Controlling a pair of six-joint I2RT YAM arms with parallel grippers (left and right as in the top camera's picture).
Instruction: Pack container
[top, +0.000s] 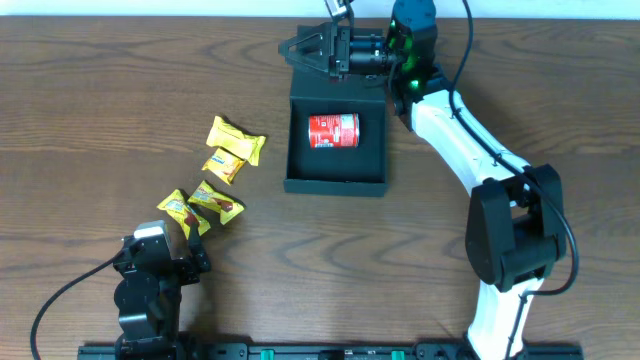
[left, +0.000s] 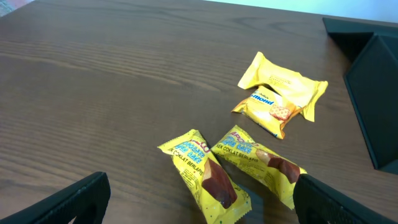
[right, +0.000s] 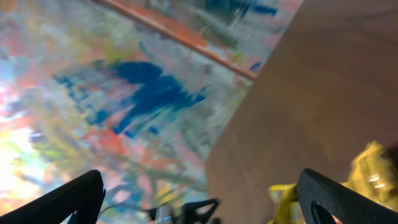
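The dark teal container stands open at the table's middle back, with a small red can lying inside. Its side also shows in the left wrist view. Several yellow snack packets lie on the table to its left. My left gripper is open and empty at the front left; two packets lie just ahead between its fingers, two more farther on. My right gripper is open and empty, turned sideways above the box's back edge. Yellow packets show blurred at its lower right.
The table is dark brown wood. The right arm's white links reach across the right side from the front edge. A black rail runs along the front edge. A blurred colourful floor shows beyond the table's edge.
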